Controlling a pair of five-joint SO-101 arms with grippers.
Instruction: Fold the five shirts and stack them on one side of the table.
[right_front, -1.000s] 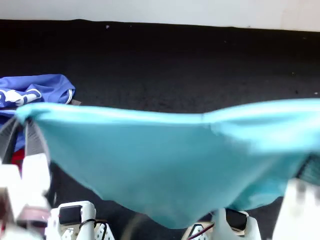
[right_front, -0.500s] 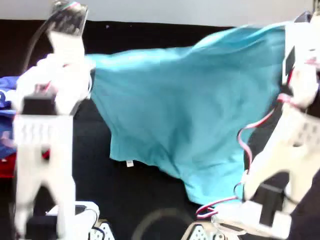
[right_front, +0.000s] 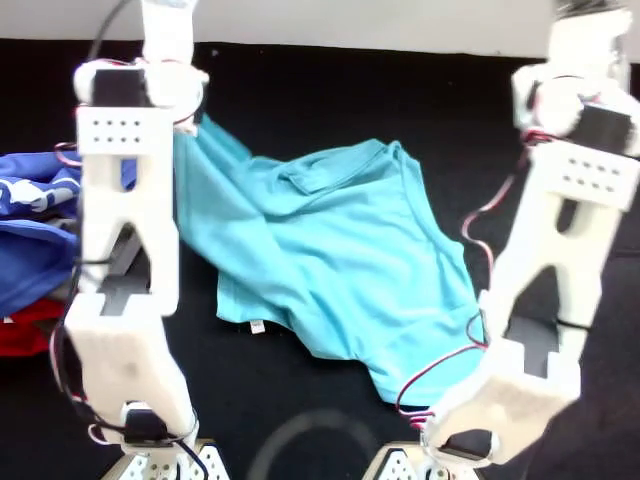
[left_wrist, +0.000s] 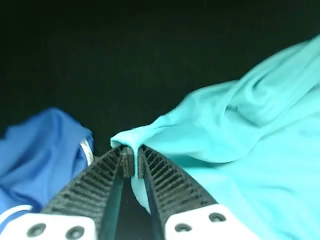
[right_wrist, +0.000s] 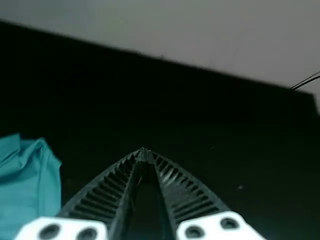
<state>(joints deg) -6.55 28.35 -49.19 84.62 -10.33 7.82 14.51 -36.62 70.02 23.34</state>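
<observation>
A teal shirt lies crumpled across the middle of the black table. One corner of it is lifted at the far left. There my left gripper is shut on a pinch of the teal shirt's edge, and the left arm stands over the table's left side. My right gripper is shut with nothing in it, over bare table beyond the teal shirt. The right arm stands tall at the right.
Blue shirts are heaped at the left edge with a red one under them; the blue cloth lies close beside my left gripper. A pale wall runs behind the table's far edge.
The teal shirt, held up and spread between both grippers, has swung away and dropped onto the table. The right gripper has let go; the left still holds its corner.
</observation>
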